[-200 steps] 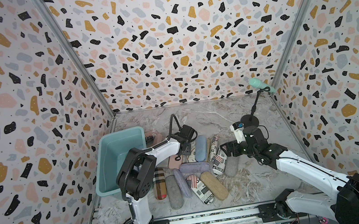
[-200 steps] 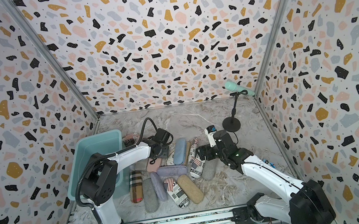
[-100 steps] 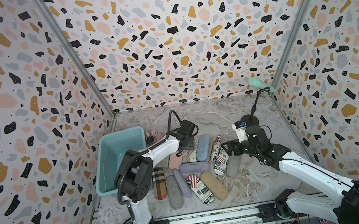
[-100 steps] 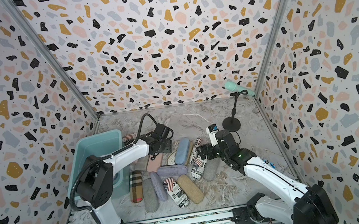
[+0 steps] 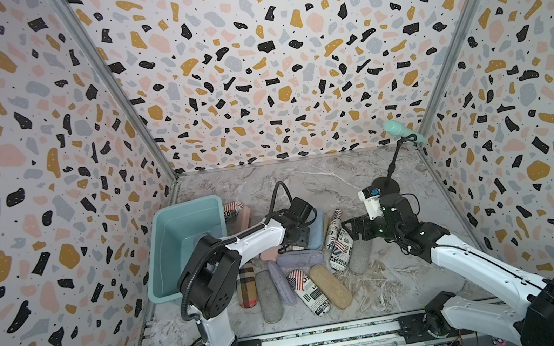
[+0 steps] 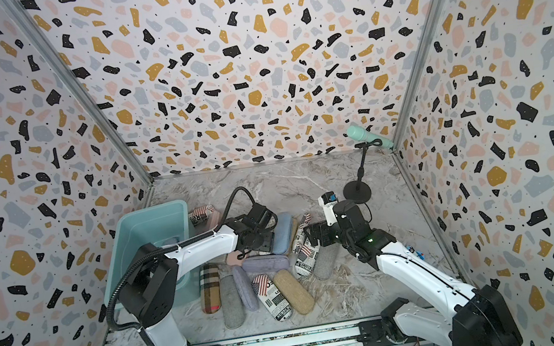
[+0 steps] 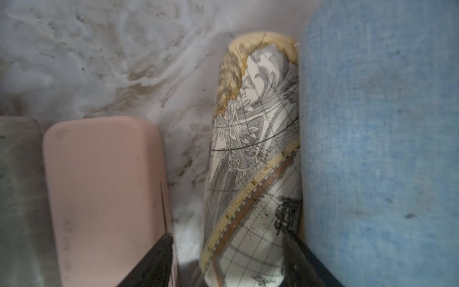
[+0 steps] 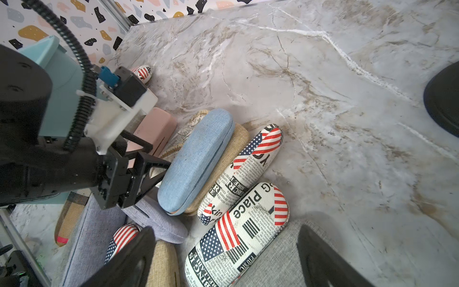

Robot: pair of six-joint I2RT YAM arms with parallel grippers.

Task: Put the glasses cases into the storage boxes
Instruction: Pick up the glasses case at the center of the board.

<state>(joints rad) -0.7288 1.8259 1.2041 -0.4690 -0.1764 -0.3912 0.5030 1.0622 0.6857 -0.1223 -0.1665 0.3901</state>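
- Storage tub (image 5: pixel 184 203): the teal tub stands open. A pale shape shows on its bottom, but the left arm (image 5: pixel 251 236) covers much of it, so I cannot tell whether a case already lies inside.
- Glasses cases: well over a dozen lie outside the tub, heaped on the marble floor (image 5: pixel 306 181) just beside its long wall. A plaid case (image 5: pixel 247 284) is nearest that wall, and a flag-print one (image 5: pixel 233 209) touches its far corner.
- Left gripper (image 7: pixel 228 251): low over the heap beside the tub, its fingers spread to either side of a map-print case (image 7: pixel 253 149). One finger stands clear of the case on the side of the pink case (image 7: pixel 104 188). The other sits at the seam against the light blue case (image 7: pixel 377 149). Nothing is pinched yet.
- Right gripper (image 8: pixel 223 256): on the side of the heap away from the tub, its fingers wide apart and empty, above a flag-print case (image 8: pixel 238 238) and a grey case (image 8: pixel 280 256).
- Progress (a judgement): barely begun, since nearly every case is outside the tub. The closest next step looks like closing on the map-print case and carrying it over the rim.
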